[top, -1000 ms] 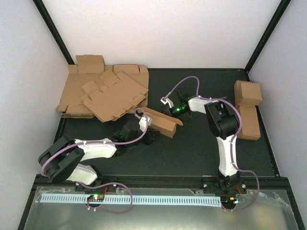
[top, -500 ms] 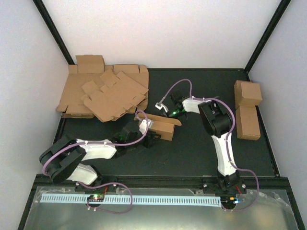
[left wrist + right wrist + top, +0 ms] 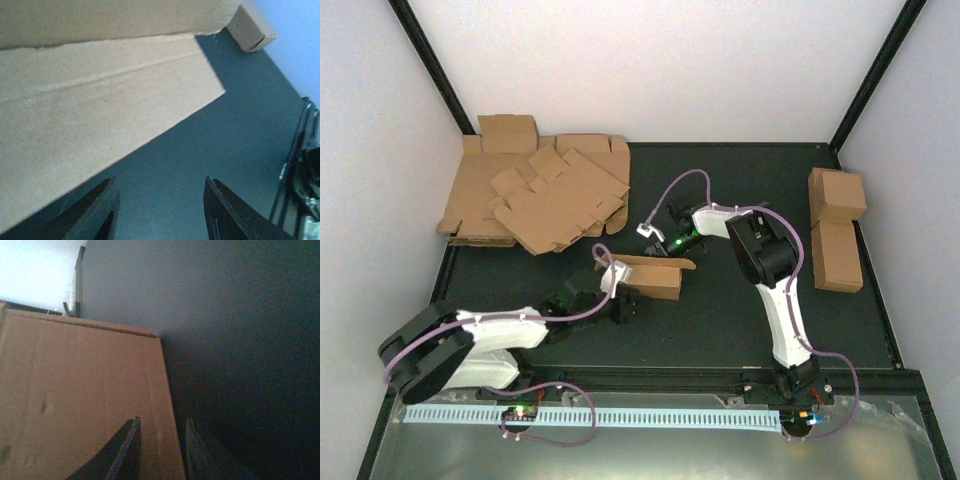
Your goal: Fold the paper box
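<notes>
The paper box (image 3: 655, 278) is a long low brown carton lying on the dark mat mid-table, with a flap sticking out at its right end. My left gripper (image 3: 618, 292) sits at its near left end, open. In the left wrist view the box's flap (image 3: 100, 110) hangs above the left gripper (image 3: 159, 180), whose fingers have only mat between them. My right gripper (image 3: 653, 233) hovers just behind the box. In the right wrist view the right gripper (image 3: 162, 420) has a narrow gap between its jaws, and the box's (image 3: 85, 390) panel edge shows beyond it.
A stack of flat brown blanks (image 3: 535, 195) fills the back left corner. Two finished cartons (image 3: 837, 195) (image 3: 838, 255) stand along the right edge; one carton (image 3: 251, 30) shows far off in the left wrist view. A metal tray edge runs along the front.
The box has slid nearer and turned from a slant to lie level. My left arm drew back and its jaws widened. My right gripper moved left, closer to the box.
</notes>
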